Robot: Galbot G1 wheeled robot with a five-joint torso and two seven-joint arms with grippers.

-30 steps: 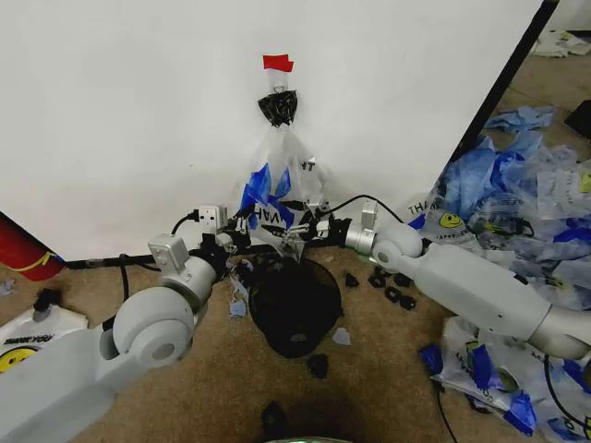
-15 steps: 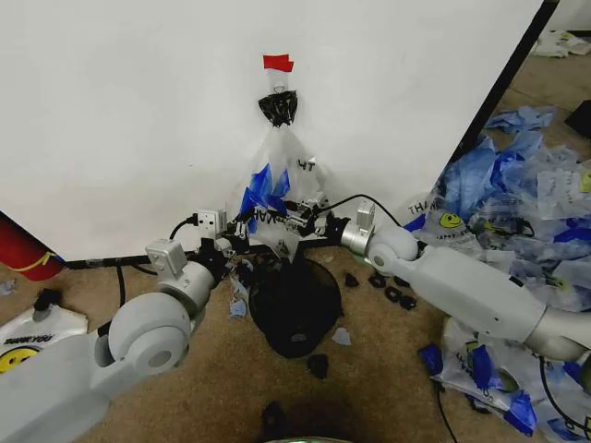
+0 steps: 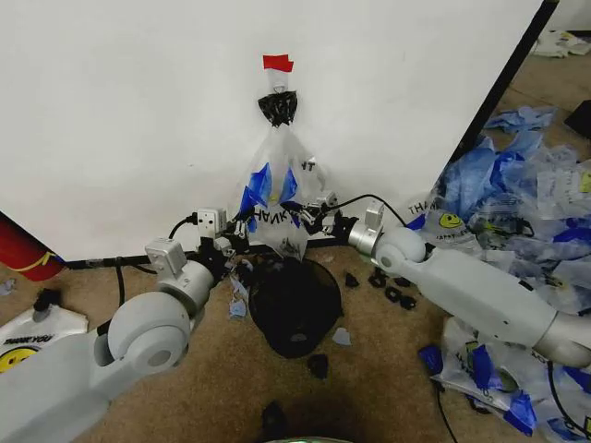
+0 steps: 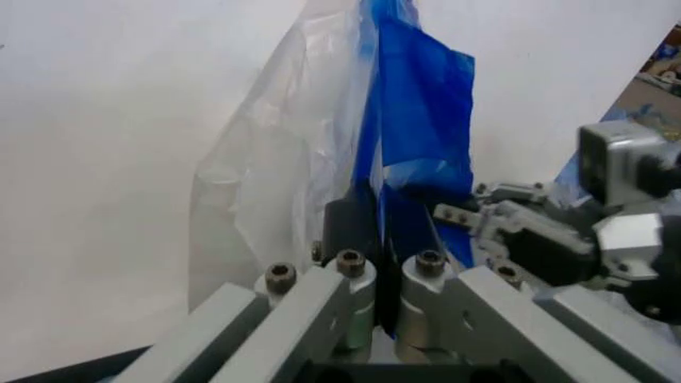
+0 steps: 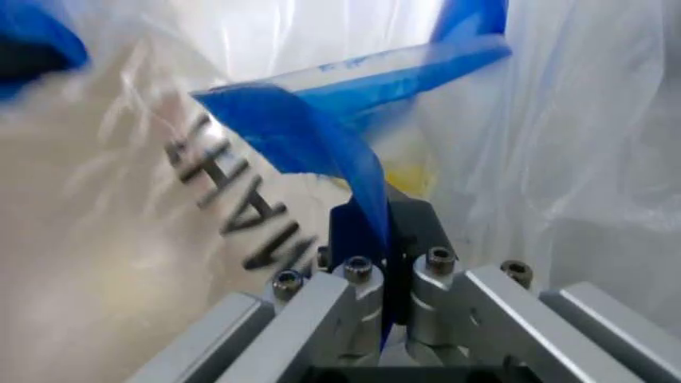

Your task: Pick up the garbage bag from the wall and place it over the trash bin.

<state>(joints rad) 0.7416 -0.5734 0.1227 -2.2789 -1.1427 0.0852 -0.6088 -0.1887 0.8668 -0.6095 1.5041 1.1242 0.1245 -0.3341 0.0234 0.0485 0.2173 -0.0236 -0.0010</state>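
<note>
Clear thin plastic garbage bag (image 3: pixel 280 185) with blue handle strips and black lettering, hanging against the plain white wall (image 3: pixel 138 120) from a black clip beneath a red tape piece (image 3: pixel 277 63), directly above the round black mesh trash bin (image 3: pixel 294 305) on the brown floor. Left pincer (image 4: pixel 380 239), pressed together, pinches a blue strip on the bag's left side. Right pincer (image 5: pixel 385 231), likewise pressed together, pinches a blue strip on the right side. The two pincers sit close together at the bag's lower edge.
</note>
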